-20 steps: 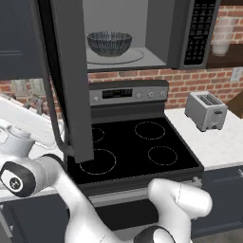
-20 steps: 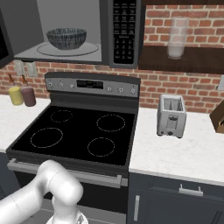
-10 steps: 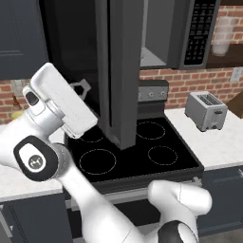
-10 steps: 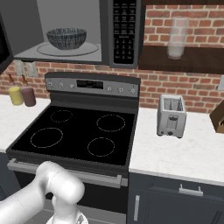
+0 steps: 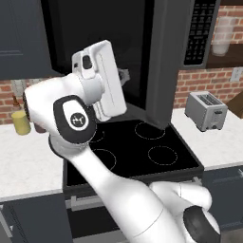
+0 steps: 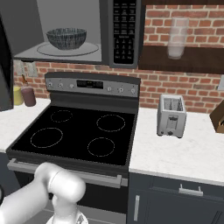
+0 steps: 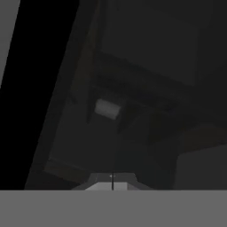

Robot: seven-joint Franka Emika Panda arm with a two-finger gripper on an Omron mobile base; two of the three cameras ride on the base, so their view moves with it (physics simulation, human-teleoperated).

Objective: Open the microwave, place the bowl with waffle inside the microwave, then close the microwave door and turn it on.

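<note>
Here the round, streak-patterned bowl (image 6: 66, 38) sits on the glass turntable inside the grey microwave (image 6: 78, 30), whose keypad strip runs down its right side. The glossy black-glass door (image 5: 102, 52) stands swung out, with the white arm raised against it; the pincer (image 7: 112, 176) is pressed together, holding nothing. Below lies a smooth black cooktop (image 6: 81, 133), a speckled pale tabletop (image 6: 183, 153) bearing a boxy silver toaster (image 6: 171, 115), and a red brick wall (image 6: 192, 83).
</note>
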